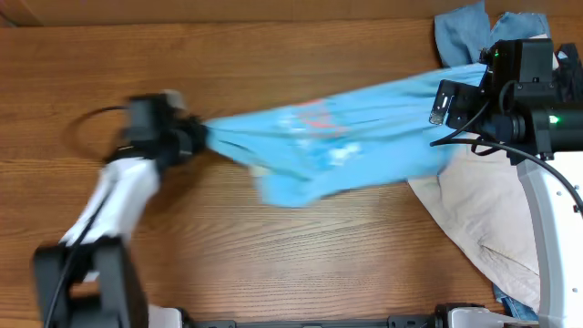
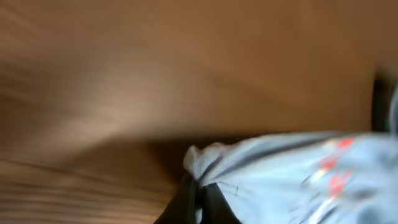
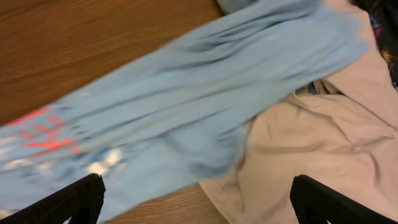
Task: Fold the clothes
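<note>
Left fingers (image 2: 179, 208) pinched shut on the sky-blue T-shirt (image 1: 346, 137), at its left end.
The shirt's long axis runs left to right across the worktop (image 1: 273, 55) onto a beige garment (image 1: 474, 210); the right fingers (image 3: 68, 202), spread wide and empty, hover over its right end.

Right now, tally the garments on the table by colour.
Sky-blue T-shirt: 1
Beige garment: 1
Dusty-blue garment: 1
Dark patterned garment: 1
Total: 4 that can be told apart; the heap at the right may hide more.
</note>
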You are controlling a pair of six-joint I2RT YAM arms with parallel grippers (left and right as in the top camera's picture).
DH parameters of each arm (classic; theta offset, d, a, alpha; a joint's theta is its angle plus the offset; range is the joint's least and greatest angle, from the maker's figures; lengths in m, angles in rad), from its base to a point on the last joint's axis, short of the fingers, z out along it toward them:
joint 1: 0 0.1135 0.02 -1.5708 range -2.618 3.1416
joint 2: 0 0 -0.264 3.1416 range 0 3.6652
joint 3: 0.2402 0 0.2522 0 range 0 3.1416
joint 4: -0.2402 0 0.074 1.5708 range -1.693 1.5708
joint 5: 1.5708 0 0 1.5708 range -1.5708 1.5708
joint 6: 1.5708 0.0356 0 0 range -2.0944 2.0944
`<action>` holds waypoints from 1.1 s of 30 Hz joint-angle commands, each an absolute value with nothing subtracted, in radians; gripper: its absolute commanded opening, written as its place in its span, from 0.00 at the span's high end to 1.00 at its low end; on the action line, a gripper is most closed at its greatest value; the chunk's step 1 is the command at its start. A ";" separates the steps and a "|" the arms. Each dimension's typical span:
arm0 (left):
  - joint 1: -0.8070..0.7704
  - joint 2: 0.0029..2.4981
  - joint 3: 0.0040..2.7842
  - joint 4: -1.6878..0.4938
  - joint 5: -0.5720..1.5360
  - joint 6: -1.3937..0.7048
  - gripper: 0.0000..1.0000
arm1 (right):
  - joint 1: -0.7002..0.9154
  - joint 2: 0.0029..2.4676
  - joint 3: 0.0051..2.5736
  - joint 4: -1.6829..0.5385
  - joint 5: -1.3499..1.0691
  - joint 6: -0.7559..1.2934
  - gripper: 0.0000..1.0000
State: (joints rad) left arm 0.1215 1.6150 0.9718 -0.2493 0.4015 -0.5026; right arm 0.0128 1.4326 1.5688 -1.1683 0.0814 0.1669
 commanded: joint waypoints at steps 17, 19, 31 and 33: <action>0.406 1.535 1.100 -0.661 0.503 -0.267 0.00 | 0.010 1.425 1.573 -1.178 0.077 0.163 0.00; 0.319 1.535 1.100 -0.707 0.441 -0.234 0.00 | 0.010 1.425 1.573 -1.178 0.077 0.163 0.00; -0.252 1.606 1.095 -0.758 -0.272 -0.104 0.08 | 0.010 1.426 1.573 -1.217 0.077 0.163 0.00; -0.271 1.644 1.095 -0.772 -0.301 -0.104 0.11 | 0.010 1.426 1.573 -1.222 0.076 0.163 0.00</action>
